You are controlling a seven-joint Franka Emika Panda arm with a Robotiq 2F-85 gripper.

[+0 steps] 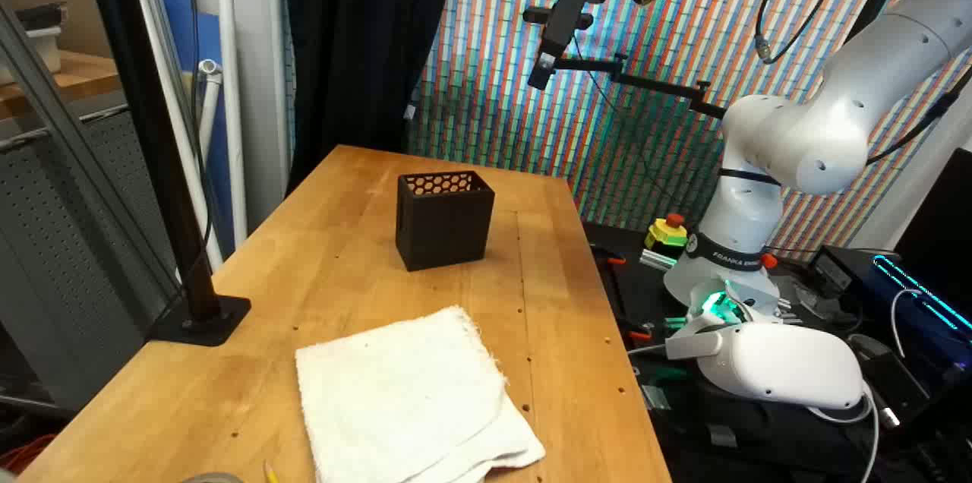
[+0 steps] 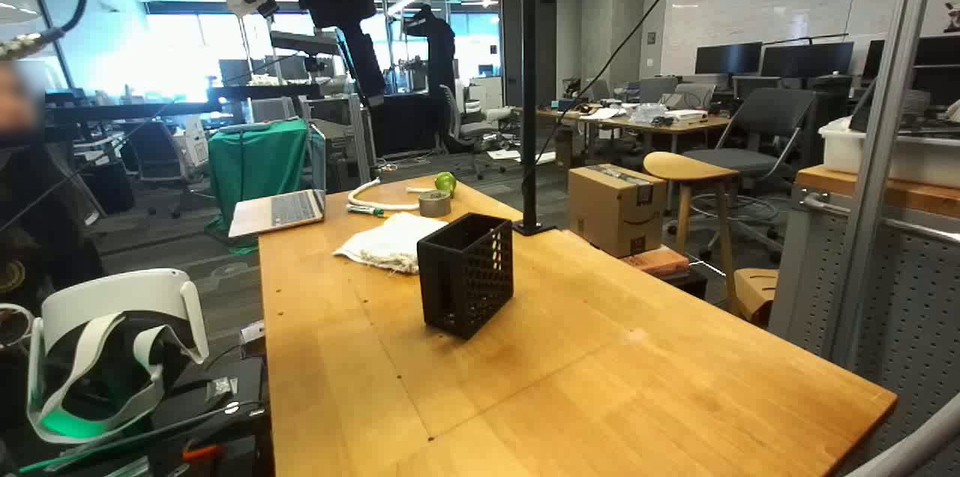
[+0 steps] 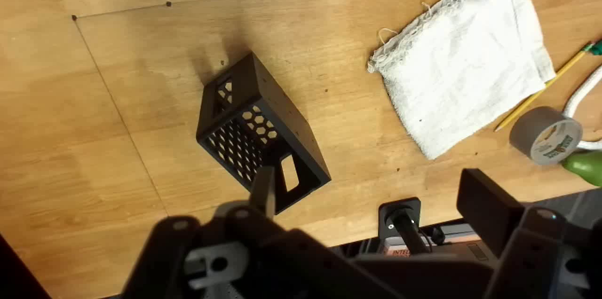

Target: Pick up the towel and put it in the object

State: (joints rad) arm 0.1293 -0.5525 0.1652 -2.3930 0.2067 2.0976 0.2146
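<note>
Hand point(image 3: 369, 190), spread wide and empty, hangs above the table point(image 1: 562, 361), apart from towel point(image 1: 406, 396) and black box point(image 1: 446, 231).

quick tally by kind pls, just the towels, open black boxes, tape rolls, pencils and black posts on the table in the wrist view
Towel: 1
Open black box: 1
Tape roll: 1
Pencil: 1
Black post: 1
Total: 5

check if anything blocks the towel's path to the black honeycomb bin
Nothing visible does: only wooden tabletop lies between the white towel and the black honeycomb bin in the wrist view. The bin stands open side up, so lifting the towel in should work.
</note>
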